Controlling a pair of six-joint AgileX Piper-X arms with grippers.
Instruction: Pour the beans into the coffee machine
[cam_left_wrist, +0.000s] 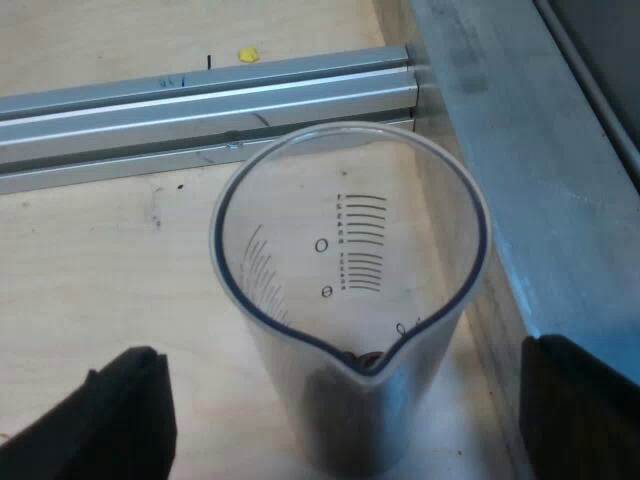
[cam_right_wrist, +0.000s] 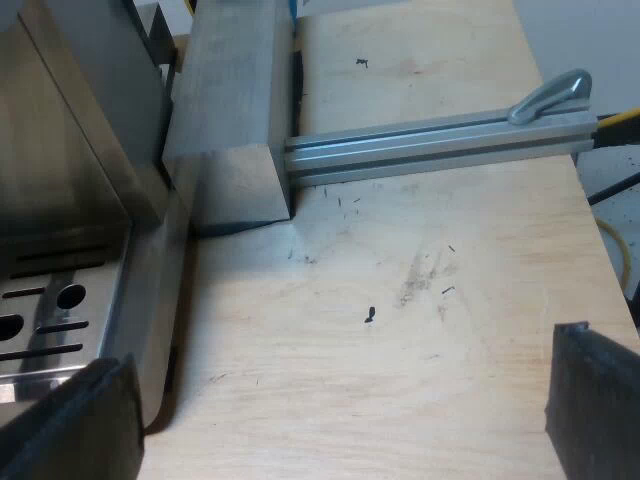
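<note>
Your plywood tabletop carries everything here. At its edge stands the espresso machine, its steel side and slotted drip tray close to your right tool. That tool hangs over bare wood just beside the tray with its two black fingers spread wide and nothing between them.

A grey metal block sits against the machine, and an aluminium rail runs out from it across the wood, with a small grey lever on the rail's far part.

The measuring glass stands upright on the tabletop, near where the rail meets the block. Its pouring spout points toward your left tool. That tool is wide open too: one finger is on each side of the glass, with a visible gap between each finger and the glass wall, so it has hold of nothing.

A few dark beans lie at the bottom of the glass. A tiny yellow scrap lies on the wood beyond the rail.
</note>
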